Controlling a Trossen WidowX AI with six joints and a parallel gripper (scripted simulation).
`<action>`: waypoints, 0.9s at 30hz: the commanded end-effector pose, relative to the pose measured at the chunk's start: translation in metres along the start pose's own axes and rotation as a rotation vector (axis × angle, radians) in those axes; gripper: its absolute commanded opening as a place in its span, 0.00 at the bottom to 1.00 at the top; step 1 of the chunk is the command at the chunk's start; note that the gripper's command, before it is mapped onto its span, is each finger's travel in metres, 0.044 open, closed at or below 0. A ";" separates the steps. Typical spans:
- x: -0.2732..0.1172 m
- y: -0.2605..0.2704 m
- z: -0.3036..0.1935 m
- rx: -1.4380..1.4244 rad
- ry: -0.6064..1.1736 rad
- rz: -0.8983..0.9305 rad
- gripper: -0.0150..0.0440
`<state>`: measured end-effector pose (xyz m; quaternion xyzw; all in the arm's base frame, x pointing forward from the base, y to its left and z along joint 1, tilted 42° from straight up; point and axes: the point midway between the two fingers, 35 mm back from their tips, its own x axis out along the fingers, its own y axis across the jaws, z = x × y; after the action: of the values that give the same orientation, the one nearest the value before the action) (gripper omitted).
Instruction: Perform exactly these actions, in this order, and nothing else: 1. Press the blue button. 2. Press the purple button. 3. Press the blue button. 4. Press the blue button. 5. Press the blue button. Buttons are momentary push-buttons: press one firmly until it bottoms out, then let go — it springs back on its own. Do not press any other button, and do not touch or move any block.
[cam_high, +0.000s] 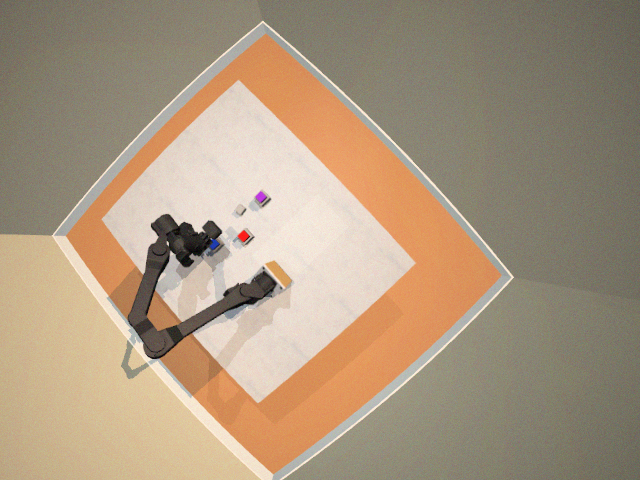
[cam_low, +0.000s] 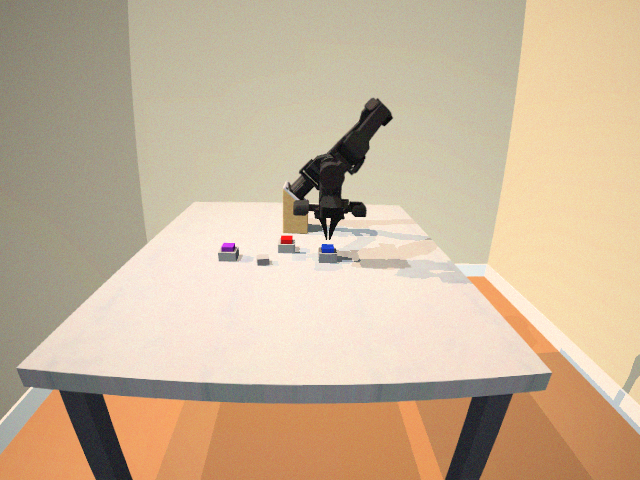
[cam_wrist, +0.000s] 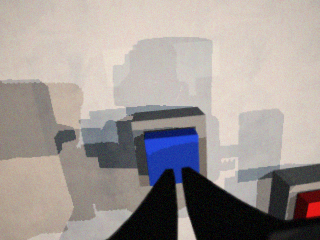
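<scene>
The blue button (cam_high: 214, 244) (cam_low: 327, 248) (cam_wrist: 172, 152) sits in a grey housing, its cap standing raised. My gripper (cam_low: 328, 238) (cam_wrist: 177, 175) is shut, with nothing between its fingertips. The tips are just above the blue button, with a small gap in the exterior view; in the wrist view they overlap the near edge of its cap. The purple button (cam_high: 261, 197) (cam_low: 227, 247) stands raised in its grey housing, well away from the gripper, and is outside the wrist view.
The red button (cam_high: 244, 236) (cam_low: 286, 239) (cam_wrist: 313, 210) stands beside the blue one. A small grey block (cam_high: 240, 209) (cam_low: 263, 260) lies between the purple and blue buttons. The arm's base has a tan block-shaped mount (cam_high: 278, 274) (cam_low: 295, 217) on the white table (cam_high: 320, 320) (cam_low: 310, 330).
</scene>
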<state>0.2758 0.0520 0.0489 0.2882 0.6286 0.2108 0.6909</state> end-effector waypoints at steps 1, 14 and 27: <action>0.008 0.000 -0.001 0.007 0.005 0.007 0.29; 0.027 0.001 -0.002 0.007 0.005 0.009 0.29; 0.027 0.001 -0.002 0.007 0.005 0.009 0.29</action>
<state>0.2777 0.0692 0.0296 0.2898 0.6292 0.2117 0.6894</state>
